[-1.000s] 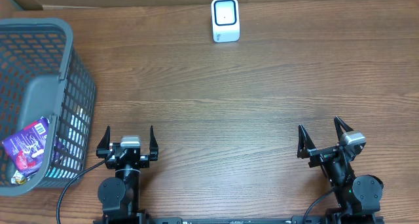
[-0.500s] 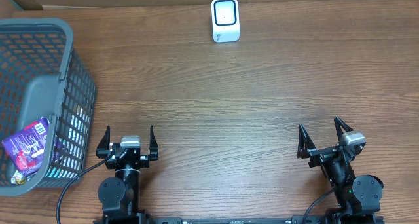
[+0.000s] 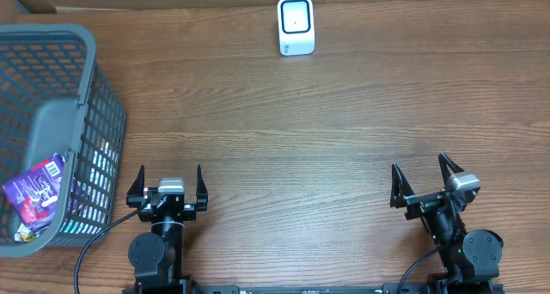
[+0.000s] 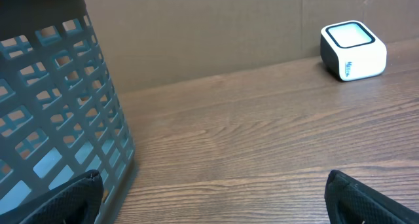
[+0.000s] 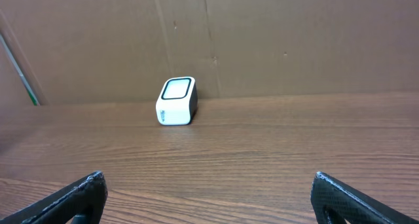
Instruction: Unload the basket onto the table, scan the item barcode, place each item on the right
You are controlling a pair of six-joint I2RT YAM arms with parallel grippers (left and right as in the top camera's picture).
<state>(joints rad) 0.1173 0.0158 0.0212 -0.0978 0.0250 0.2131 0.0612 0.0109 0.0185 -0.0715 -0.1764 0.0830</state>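
Note:
A purple packet with a white barcode patch [image 3: 36, 191] lies inside the grey mesh basket [image 3: 86, 88] at the table's left side. The white barcode scanner [image 3: 296, 25] stands at the far edge, also seen as the scanner [image 4: 353, 50] in the left wrist view and the scanner [image 5: 177, 101] in the right wrist view. My left gripper [image 3: 168, 185] stands open near the front edge, just right of the basket, with nothing between its fingers. My right gripper [image 3: 423, 180] is open too, near the front right, and holds nothing.
The basket wall [image 4: 59, 112] fills the left of the left wrist view, close to the left fingertip [image 4: 69, 201]. A brown cardboard wall [image 5: 262, 40] rises behind the scanner. A black cable [image 3: 90, 242] runs by the left arm's base.

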